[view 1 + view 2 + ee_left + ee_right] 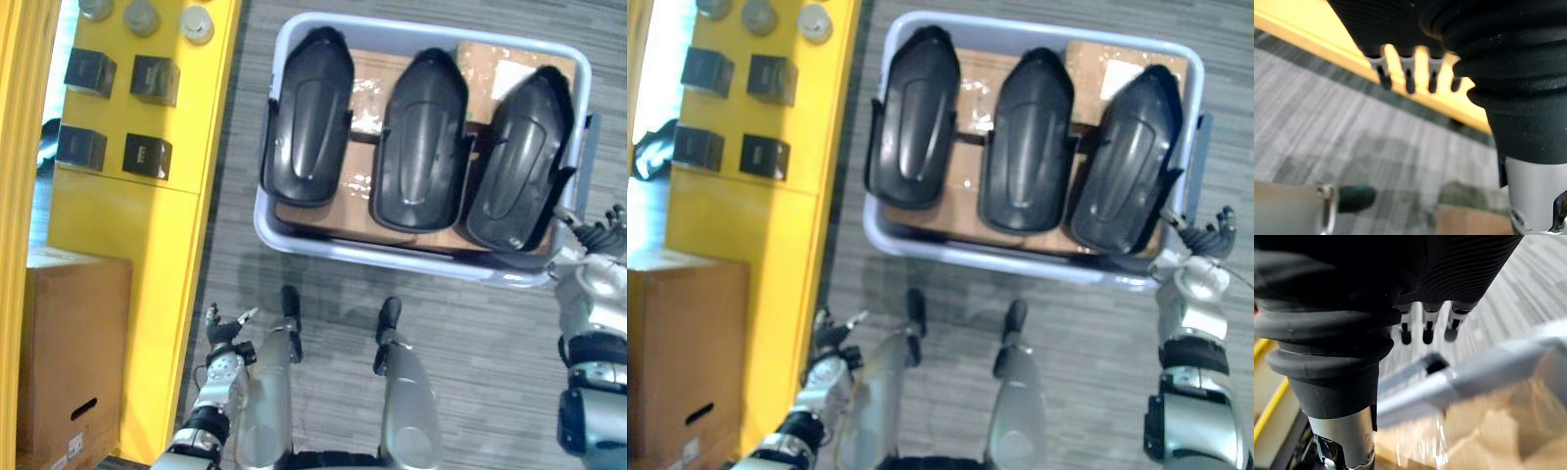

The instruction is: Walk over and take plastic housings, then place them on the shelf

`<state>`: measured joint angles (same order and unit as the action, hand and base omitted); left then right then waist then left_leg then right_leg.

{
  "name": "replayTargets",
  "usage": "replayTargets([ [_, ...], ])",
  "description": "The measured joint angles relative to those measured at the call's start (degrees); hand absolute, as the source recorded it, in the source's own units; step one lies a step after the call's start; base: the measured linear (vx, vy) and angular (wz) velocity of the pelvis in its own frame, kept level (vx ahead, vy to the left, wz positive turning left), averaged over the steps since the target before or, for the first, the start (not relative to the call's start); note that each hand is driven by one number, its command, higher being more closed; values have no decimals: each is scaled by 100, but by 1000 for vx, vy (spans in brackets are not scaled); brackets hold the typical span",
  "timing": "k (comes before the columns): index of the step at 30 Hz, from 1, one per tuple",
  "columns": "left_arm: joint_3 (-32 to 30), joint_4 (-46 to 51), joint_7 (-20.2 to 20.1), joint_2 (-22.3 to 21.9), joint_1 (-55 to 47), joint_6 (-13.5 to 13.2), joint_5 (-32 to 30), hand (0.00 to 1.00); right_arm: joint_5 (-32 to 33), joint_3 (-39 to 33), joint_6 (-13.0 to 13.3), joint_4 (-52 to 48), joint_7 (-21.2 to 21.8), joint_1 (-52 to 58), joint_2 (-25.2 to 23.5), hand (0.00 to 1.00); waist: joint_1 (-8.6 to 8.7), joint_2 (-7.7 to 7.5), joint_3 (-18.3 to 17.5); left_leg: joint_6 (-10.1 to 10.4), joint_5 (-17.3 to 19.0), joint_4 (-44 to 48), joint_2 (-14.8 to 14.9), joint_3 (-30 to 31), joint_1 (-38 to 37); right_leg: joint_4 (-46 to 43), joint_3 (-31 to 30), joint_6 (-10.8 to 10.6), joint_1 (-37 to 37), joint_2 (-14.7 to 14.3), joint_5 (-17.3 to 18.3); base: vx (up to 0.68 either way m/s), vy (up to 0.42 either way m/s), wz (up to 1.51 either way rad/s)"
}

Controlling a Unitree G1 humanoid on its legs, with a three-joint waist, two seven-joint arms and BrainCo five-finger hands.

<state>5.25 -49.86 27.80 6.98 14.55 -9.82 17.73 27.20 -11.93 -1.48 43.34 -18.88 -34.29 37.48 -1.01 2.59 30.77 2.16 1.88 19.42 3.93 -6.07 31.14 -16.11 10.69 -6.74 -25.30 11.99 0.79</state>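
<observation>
I log: three black plastic housings [421, 137], side by side in pale bin [392, 257], upper centre. Left hand [225, 333], lower left beside yellow shelf [167, 225], fingers relaxed, empty. Right hand [1213, 233], right edge at bin corner, fingers straight, empty.

This looks like a workshop or storeroom. A yellow shelf [127, 225] holds small black boxes [155, 78]. A grey bin [392, 257] of black plastic housings [423, 137] sits by a brown cardboard box [73, 343].

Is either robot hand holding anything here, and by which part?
Nothing is held. The left robot hand hangs open beside the yellow shelf; the right robot hand is open by a corner of the tub.
</observation>
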Motion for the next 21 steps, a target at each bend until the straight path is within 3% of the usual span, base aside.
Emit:
replayTargets([
  [6, 0, -81, -48, -6, 0, -1, 43, 0, 1, 58, -117, 163, -232, -294, 25, 0, -4, 3, -7, 4, -57, -33, -5, 9, 96, -80, 0, 6, -141, 9, 4, 0, 0, 0],
  [12, 1, -42, -173, -93, -3, -3, 45, 0, -106, 96, -397, 34, -547, -434, 44, 0, -26, 13, -13, 4, -60, 44, 22, -1, 109, -152, -7, 10, -171, 2, 6, 0, 0, 0],
  [21, 41, 85, -330, -198, -14, -10, 226, 0, -342, 14, -361, -904, -1276, -600, 223, 0, -55, 126, -79, 1, -59, 166, 44, 19, 239, -227, -20, 9, -275, -12, -10, 0, 0, 0],
])
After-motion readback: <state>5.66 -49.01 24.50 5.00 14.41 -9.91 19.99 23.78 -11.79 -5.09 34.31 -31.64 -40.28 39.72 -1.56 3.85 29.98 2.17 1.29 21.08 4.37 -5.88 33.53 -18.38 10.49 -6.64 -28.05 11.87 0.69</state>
